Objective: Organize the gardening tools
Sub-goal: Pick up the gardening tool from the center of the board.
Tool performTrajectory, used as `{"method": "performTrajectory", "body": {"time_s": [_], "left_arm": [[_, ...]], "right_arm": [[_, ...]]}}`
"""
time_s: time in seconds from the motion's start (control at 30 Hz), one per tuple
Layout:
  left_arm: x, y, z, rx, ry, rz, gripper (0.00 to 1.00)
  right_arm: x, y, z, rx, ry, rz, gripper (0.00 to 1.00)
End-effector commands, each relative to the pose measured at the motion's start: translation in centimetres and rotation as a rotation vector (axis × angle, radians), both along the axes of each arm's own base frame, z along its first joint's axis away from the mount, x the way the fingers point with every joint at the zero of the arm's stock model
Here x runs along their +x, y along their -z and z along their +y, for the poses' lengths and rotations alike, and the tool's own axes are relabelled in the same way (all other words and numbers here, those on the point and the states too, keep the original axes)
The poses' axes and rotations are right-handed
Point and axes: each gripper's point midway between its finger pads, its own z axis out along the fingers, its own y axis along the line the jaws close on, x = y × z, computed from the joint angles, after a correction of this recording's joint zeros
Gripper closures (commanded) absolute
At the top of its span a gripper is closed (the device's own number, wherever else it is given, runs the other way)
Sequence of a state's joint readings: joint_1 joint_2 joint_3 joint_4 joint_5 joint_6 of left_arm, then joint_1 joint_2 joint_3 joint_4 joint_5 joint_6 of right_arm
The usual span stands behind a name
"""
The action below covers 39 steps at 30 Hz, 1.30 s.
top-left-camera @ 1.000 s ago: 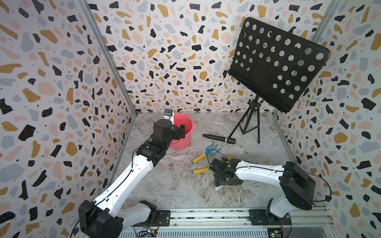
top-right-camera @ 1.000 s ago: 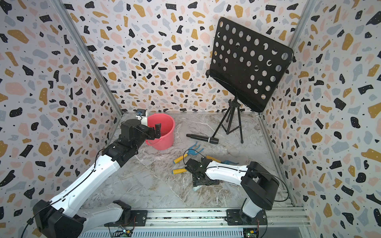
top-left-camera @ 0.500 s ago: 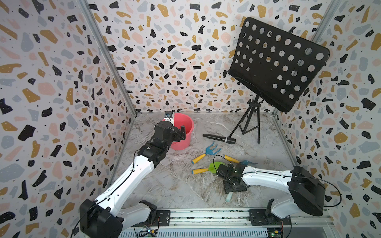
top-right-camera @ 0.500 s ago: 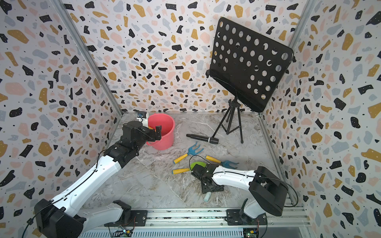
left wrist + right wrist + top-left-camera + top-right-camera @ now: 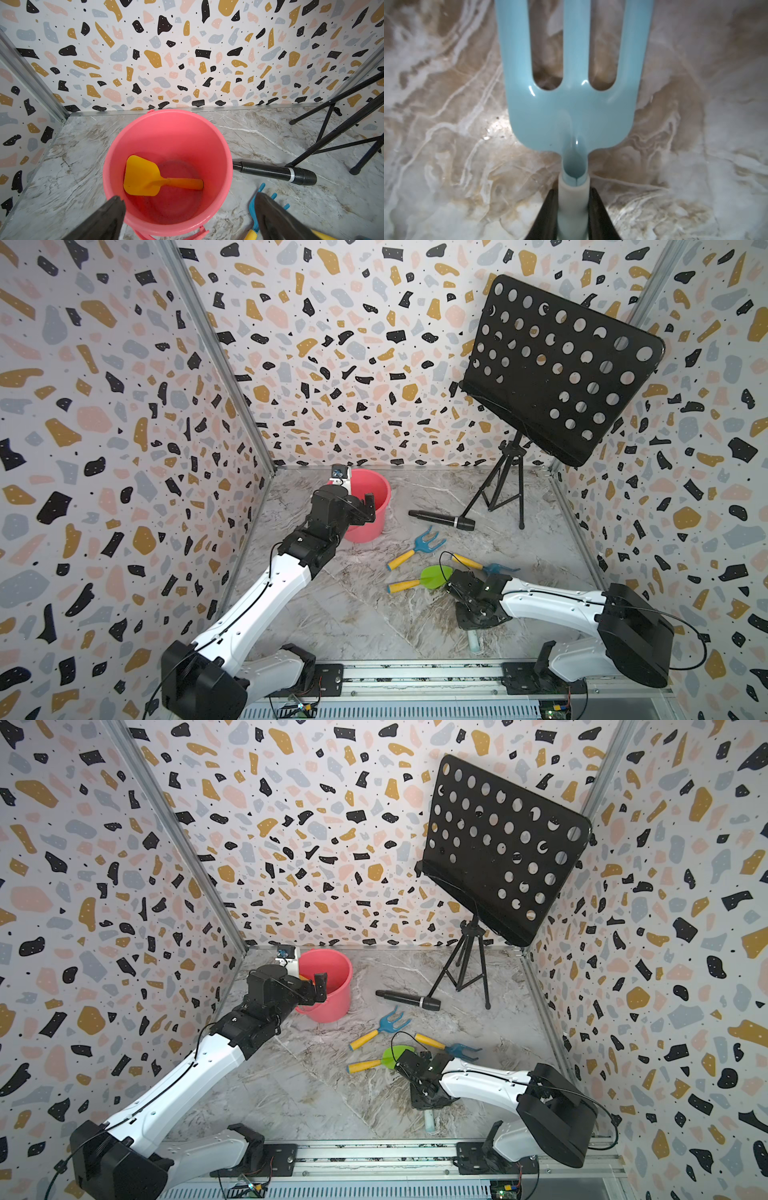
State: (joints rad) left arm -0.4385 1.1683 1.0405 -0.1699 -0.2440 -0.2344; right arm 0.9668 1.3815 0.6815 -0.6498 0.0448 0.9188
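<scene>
R hand (image 5: 574, 199) pinches the rake (image 5: 571, 104) by its pale handle, just below the light-blue head. The rake sits low at the front of the marble table (image 5: 332, 614); can't tell if it touches. L hand (image 5: 189, 197) is spread wide & empty, over the pink bucket (image 5: 172, 133) near the back-left corner. Yellow shovel (image 5: 143, 176) lies inside the bucket. On the table btw. bucket & R arm: blue fork (image 5: 424, 541), green trowel (image 5: 434, 576), 2nd fork (image 5: 496, 569). Mic (image 5: 440, 519) lies by the stand (image 5: 557, 369).
</scene>
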Motion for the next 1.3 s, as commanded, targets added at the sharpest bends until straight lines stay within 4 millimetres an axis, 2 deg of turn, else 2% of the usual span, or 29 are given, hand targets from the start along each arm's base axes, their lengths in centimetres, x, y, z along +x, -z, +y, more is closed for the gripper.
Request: {"method": "performTrajectory", "body": {"time_s": [0.0, 0.1, 0.33, 0.47, 0.6, 0.8, 1.13, 1.27], "left_arm": [[0.3, -1.1, -0.1, -0.046, -0.005, -0.03, 0.01], [0.3, -1.0, -0.8, -0.075, 0.02, -0.005, 0.01], [-0.2, -0.3, -2.4, -0.149, 0.081, 0.072, 0.01], [-0.9, -0.4, -3.6, -0.206, 0.141, 0.114, 0.01], [-2.0, 0.3, -5.4, -0.278, 0.226, 0.183, 0.0], [-3.9, 1.7, -9.1, -0.409, 0.405, 0.321, 0.0], [-7.7, 0.9, -13.3, -0.486, 0.632, 0.344, 0.01], [-8.8, 2.0, -14.0, -0.45, 0.658, 0.344, 0.0]], "right_arm": [[0.1, 0.1, -0.5, -0.007, -0.026, -0.021, 0.94], [0.5, -0.5, -1.0, -0.026, -0.037, -0.056, 1.0], [2.8, -3.4, -1.9, -0.072, -0.115, -0.21, 1.0], [4.3, -5.8, -1.5, -0.045, -0.177, -0.334, 1.0], [6.3, -8.8, -0.1, 0.017, -0.236, -0.493, 1.0], [9.0, -13.0, 1.9, 0.087, -0.27, -0.699, 1.0], [10.9, -16.1, 5.1, 0.175, -0.35, -0.853, 1.0], [10.9, -17.2, 6.5, 0.236, -0.388, -0.887, 1.0]]}}
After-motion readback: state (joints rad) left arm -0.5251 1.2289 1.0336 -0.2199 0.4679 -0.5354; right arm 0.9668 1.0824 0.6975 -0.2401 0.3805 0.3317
